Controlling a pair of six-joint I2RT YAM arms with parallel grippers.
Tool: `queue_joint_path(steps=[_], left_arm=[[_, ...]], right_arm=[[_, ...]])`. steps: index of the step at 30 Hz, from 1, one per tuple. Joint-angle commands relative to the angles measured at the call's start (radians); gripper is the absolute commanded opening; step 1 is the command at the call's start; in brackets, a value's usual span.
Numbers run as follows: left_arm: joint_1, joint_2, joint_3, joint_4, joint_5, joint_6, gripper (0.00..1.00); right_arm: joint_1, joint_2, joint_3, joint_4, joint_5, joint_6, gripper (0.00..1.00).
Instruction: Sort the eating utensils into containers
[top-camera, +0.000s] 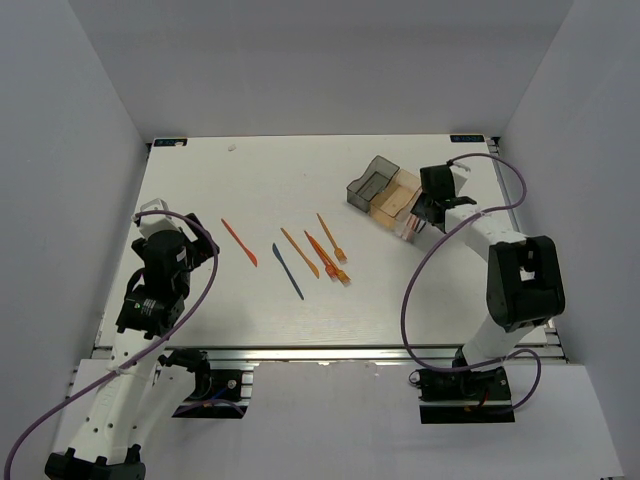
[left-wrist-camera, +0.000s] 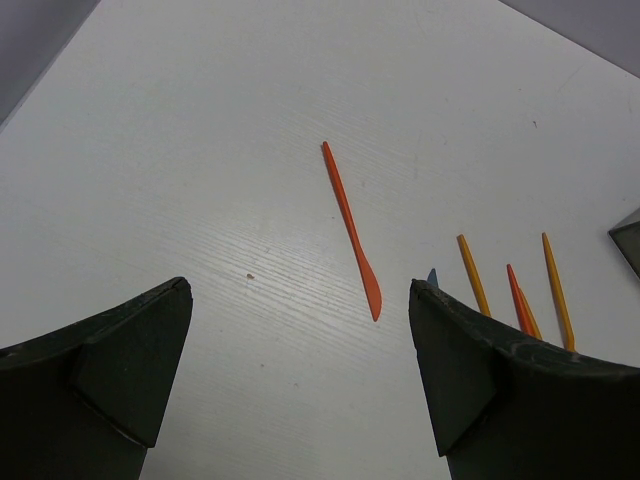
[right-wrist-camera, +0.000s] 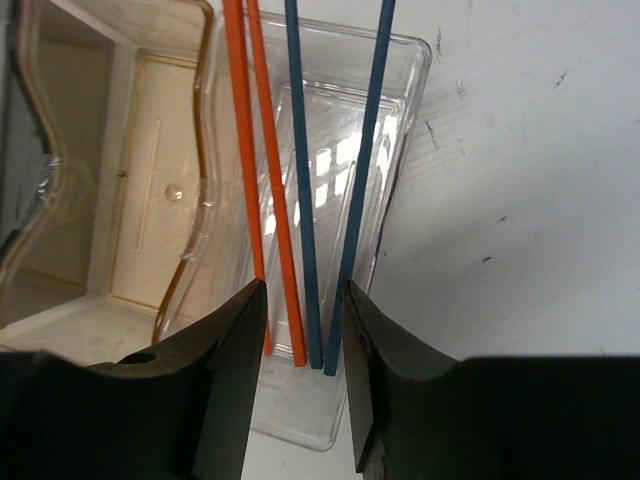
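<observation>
Clear bin (right-wrist-camera: 333, 130) and orange bin (right-wrist-camera: 150, 180) are glossy translucent plastic; the table (right-wrist-camera: 530, 200) is matt, finely grained

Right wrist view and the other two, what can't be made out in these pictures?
- Right wrist view: the four sticks, two orange and two dark blue, are cut off by the top edge; whether the jaws grip them is unclear.
- Top view: the clear bin is mostly hidden by the right gripper.
- Left wrist view: the dark blue utensil is almost wholly behind one jaw.
</observation>
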Motion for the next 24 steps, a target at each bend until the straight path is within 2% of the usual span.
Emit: queue_joint_path(steps=[1, 4, 5, 10, 11, 12, 16, 18, 24], left_arm=[[-0.003, -0.001, 0.006, 0.006, 0.004, 0.004, 0.98], [-0.003, -0.001, 0.006, 0.008, 0.002, 0.004, 0.98], [-0.003, -0.001, 0.006, 0.008, 0.002, 0.004, 0.98], [-0.003, 0.006, 0.006, 0.004, -0.002, 0.002, 0.98], [-0.003, 0.007, 0.006, 0.006, -0.002, 0.002, 0.98], [-0.005, 0.007, 0.008, 0.006, -0.004, 0.002, 0.98], [-0.005, 0.01, 0.006, 0.004, -0.004, 0.002, 0.98], [-0.005, 0.01, 0.006, 0.004, -0.004, 0.002, 0.98], [-0.005, 0.024, 0.011, 0.008, 0.012, 0.01, 0.98]], right_arm=[[0.011, -0.079, 0.025, 0.01, -0.02, -0.001, 0.42], [0.042, -0.122, 0.027, 0.028, -0.052, -0.038, 0.4], [0.056, -0.13, 0.021, 0.044, -0.122, -0.062, 0.4], [0.252, -0.103, 0.043, 0.036, -0.259, -0.305, 0.43], [0.287, -0.081, 0.063, -0.016, -0.264, -0.329, 0.52], [0.348, -0.026, 0.112, -0.049, -0.237, -0.338, 0.54], [0.438, 0.104, 0.201, -0.097, -0.194, -0.367, 0.54], [0.462, 0.167, 0.258, -0.114, -0.189, -0.372, 0.51], [0.476, 0.336, 0.404, -0.162, -0.18, -0.398, 0.46]])
